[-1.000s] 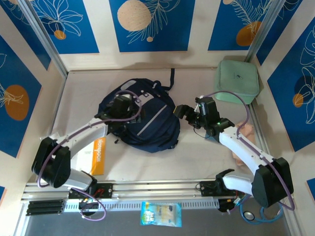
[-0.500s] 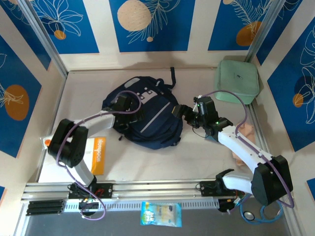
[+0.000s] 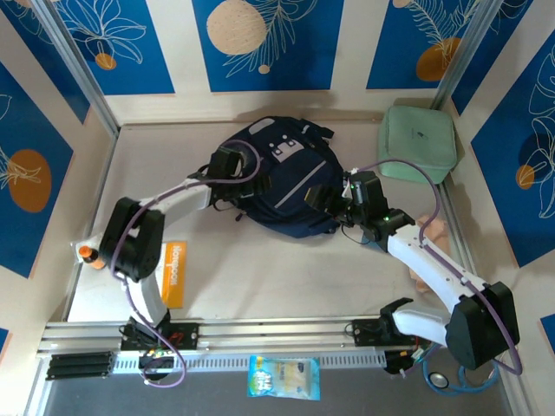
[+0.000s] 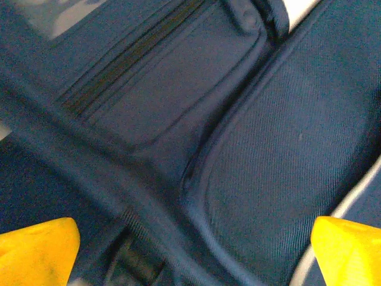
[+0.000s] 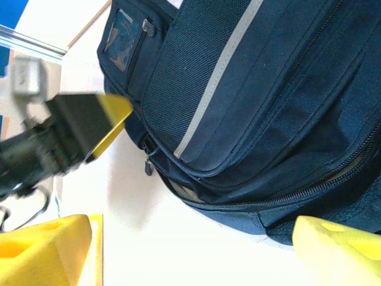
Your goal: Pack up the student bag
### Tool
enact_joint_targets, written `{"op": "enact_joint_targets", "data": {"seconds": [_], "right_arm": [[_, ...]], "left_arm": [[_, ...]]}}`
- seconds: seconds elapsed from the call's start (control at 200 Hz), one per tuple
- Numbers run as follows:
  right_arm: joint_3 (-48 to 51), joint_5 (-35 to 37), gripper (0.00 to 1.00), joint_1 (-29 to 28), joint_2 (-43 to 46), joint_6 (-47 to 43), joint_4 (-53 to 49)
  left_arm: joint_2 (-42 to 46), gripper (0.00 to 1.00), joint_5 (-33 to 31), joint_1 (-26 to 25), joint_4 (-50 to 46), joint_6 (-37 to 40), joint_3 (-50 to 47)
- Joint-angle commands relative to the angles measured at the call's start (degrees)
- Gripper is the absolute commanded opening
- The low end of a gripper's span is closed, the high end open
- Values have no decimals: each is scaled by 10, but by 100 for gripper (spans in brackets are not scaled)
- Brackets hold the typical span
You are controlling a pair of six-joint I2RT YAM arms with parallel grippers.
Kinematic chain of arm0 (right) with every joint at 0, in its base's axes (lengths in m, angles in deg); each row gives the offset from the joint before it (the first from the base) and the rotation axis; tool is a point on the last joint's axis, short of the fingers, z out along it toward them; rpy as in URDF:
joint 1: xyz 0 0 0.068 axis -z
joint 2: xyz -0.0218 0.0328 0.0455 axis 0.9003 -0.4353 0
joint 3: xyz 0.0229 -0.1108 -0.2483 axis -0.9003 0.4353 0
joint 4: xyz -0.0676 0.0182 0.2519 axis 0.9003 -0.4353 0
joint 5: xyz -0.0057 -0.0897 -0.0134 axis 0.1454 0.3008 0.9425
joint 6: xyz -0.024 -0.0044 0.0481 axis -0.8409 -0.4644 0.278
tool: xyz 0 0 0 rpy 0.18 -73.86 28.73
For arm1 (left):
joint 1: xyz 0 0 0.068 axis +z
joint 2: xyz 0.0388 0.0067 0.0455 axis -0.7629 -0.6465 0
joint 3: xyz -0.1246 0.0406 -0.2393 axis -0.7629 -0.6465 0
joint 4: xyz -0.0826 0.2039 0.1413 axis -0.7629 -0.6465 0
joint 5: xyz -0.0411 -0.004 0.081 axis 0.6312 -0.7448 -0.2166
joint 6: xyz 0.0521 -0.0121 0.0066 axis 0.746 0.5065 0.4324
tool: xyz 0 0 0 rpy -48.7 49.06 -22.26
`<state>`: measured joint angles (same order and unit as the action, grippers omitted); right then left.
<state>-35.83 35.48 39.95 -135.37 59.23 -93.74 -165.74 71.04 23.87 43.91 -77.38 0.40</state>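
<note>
bag: large navy blue fabric student bag (image 3: 277, 186) with grey stripes, lying mid-far on the pale table (image 3: 260, 260)
left gripper (image 4: 190, 253): spread wide against the bag's fabric, gripping nothing
right gripper (image 5: 190, 250): wide apart beside the bag, empty

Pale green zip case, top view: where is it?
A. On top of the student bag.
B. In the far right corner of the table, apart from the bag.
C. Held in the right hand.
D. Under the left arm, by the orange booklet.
B: the pale green zip case lies in the far right corner, with a strip of bare table between it and the student bag.
</note>
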Motion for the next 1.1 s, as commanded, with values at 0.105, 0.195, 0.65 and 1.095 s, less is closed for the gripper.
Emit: {"op": "enact_joint_targets", "data": {"seconds": [0.105,0.195,0.65,1.095], "right_arm": [[-8,16,92,-25,-26,-35,5],[-27,11,92,-34,-57,-37,12],[-84,-1,90,-70,-143,-22,25],[-85,-3,89,-71,-143,-23,19]], "left_arm": [[200,100,-86,58,-144,9,-149],[264,100,-117,83,-191,-4,-209],[369,100,-88,127,-228,-73,-378],[295,97,105,109,-129,-174,-376]]}}
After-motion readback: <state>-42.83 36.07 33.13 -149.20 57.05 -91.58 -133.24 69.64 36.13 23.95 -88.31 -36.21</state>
